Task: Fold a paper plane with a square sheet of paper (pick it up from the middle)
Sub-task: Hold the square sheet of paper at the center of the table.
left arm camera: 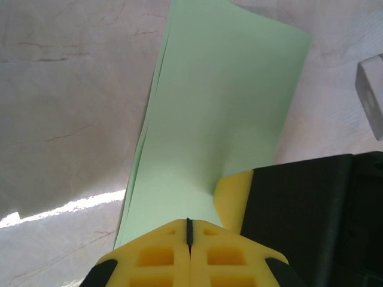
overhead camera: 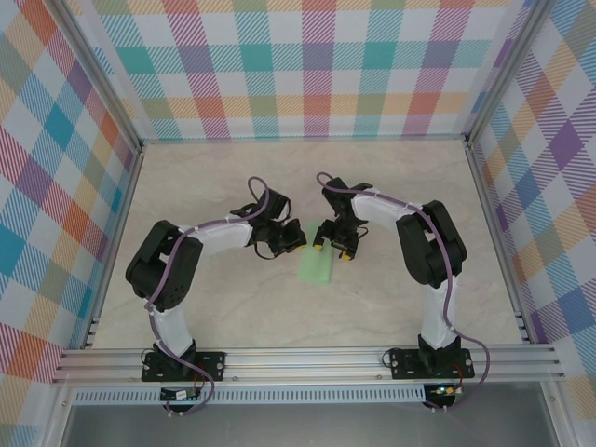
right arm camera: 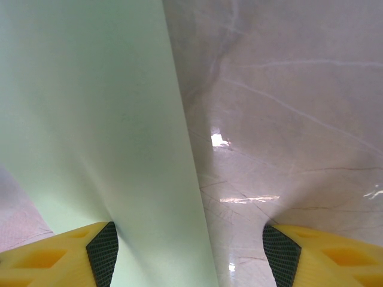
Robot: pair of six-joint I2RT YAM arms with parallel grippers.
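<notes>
From above, the square sheet of paper (overhead camera: 315,270) lies on the table (overhead camera: 186,186), its far end hidden under the left gripper (overhead camera: 287,237) and right gripper (overhead camera: 332,247). In the left wrist view, the fingers are pressed together above the sheet and hold nothing. In the right wrist view, the jaws stand apart and hold nothing; the sheet is cut off at the left.

From above, the far end of the square sheet of paper (overhead camera: 316,269) is hidden under the left gripper (overhead camera: 289,237) and right gripper (overhead camera: 332,244). In the left wrist view it (left arm camera: 221,107) runs off the top edge, and its near edge vanishes behind the yellow fingers (left arm camera: 173,275). In the right wrist view the left and top edges cut it (right arm camera: 90,119) off.
</notes>
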